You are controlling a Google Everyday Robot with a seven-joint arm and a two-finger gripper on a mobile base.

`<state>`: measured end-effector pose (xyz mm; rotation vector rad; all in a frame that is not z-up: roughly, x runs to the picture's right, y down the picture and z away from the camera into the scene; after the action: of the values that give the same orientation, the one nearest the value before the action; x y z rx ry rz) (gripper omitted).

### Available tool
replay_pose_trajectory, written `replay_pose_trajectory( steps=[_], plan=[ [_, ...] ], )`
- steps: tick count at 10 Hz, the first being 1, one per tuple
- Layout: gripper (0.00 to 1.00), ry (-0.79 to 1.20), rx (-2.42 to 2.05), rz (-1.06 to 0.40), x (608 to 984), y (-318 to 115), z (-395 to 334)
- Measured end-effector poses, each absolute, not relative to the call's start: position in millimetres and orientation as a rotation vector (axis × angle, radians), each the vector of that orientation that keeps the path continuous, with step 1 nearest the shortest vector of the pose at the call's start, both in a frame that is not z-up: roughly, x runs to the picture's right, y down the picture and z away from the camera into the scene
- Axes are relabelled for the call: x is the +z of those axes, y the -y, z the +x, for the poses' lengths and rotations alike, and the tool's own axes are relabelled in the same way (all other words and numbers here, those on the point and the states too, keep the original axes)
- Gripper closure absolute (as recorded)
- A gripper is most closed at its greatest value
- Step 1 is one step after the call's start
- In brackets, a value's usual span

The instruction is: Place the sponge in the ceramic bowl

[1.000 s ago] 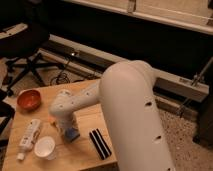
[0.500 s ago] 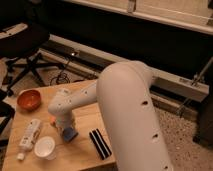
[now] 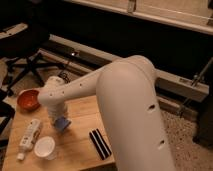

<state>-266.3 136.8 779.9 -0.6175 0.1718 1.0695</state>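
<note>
The sponge [image 3: 62, 123] sits at the lower left of the frame, tilted, directly under the pincer [image 3: 60, 116]. It is not in the bowl [image 3: 27, 100], which stands empty, as far as can be seen, near the left edge, up and left of the sponge.

Over the last second the sponge has drifted a little up and to the left, and the white wrist above it has made the same shift. Since the two travel together and the sponge hangs askew rather than flat, I judge the pincer to be clenched on the sponge and carrying it. It has fully cleared the desk [image 3: 80, 150].

For the task, this reads as the carry toward the bowl being under way. The gap has narrowed, but the sponge is short of the rim. What remains is more travel up and left, then a release over the bowl's middle.

A white cup [image 3: 45, 148] and a long white object [image 3: 30, 134] lie below the path, at the lower left. A black striped block [image 3: 100, 144] lies to the right, well clear.
</note>
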Motion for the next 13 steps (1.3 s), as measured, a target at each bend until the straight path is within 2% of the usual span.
replay_pose_trajectory(
  steps=[3, 7, 13],
  plan=[
    [1.00, -0.109, 1.016, -0.563, 764, -89, -310],
    [1.00, -0.051, 0.947, -0.548, 751, -61, -389],
    [1.00, -0.028, 0.939, -0.545, 769, -22, -456]
  ],
)
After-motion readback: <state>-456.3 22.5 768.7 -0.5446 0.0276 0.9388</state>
